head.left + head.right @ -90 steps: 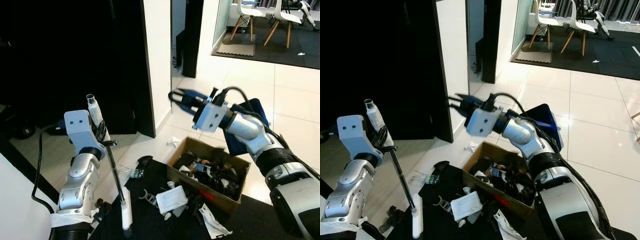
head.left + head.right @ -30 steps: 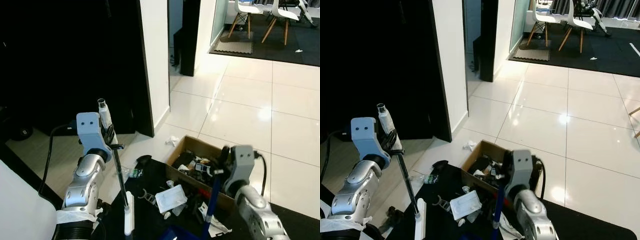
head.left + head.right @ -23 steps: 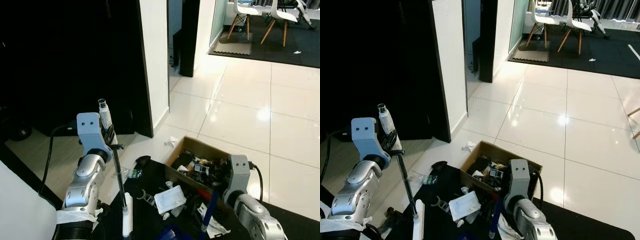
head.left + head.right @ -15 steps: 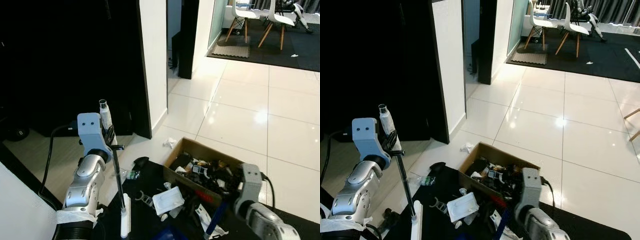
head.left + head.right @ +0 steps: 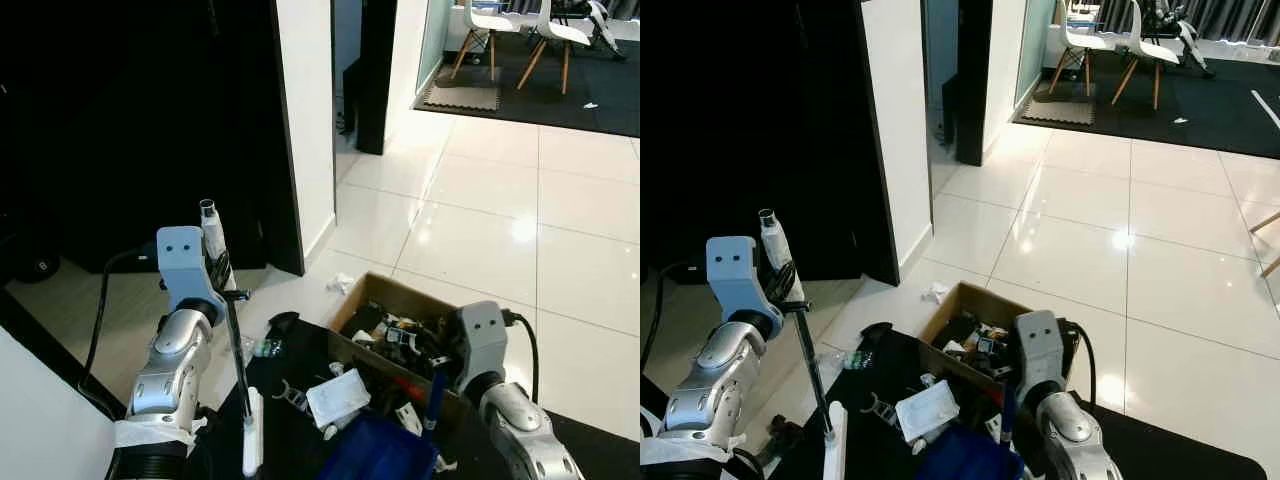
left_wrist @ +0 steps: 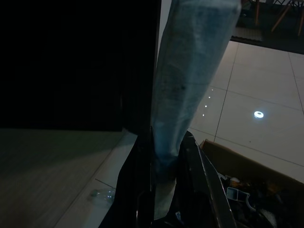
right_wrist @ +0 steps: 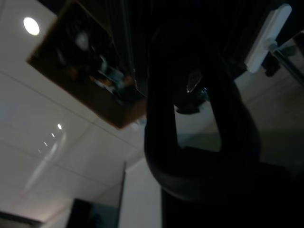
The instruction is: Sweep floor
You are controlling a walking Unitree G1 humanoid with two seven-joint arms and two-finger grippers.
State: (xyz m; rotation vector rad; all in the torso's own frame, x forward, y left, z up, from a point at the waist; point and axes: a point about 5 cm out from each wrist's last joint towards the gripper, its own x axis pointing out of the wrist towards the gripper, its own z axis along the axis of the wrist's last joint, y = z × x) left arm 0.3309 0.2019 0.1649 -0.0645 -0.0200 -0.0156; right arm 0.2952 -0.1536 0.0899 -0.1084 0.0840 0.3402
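White glossy floor tiles [image 5: 480, 240] run ahead of me toward a dark rug with white chairs [image 5: 487, 22], and a black doorway stands on my left.

My left pincer [image 5: 218, 268] is closed around the broom handle [image 5: 232, 330], gripping it just below its wrapped upper end [image 6: 190, 80], which sticks up above my wrist. The handle slants down to the white broom head [image 5: 250, 445], which rests on a black mat [image 5: 290, 410] at my feet.

My right pincer [image 5: 437, 372] is clamped on the blue stem [image 5: 432, 395] of a blue dustpan [image 5: 380, 452]; the pan sits low on the mat, just in front of a cardboard box [image 5: 380, 300]. In my right wrist camera the fingers [image 7: 159, 114] show only as a dark loop.

That box is full of dark jumbled clutter. Beside it on the mat lie a white packet [image 5: 338, 396] and a few small scraps. A crumpled white tissue [image 5: 341, 284] lies on the tiles beyond the box, and a small clear bottle [image 5: 258, 348] sits at the mat's left edge.
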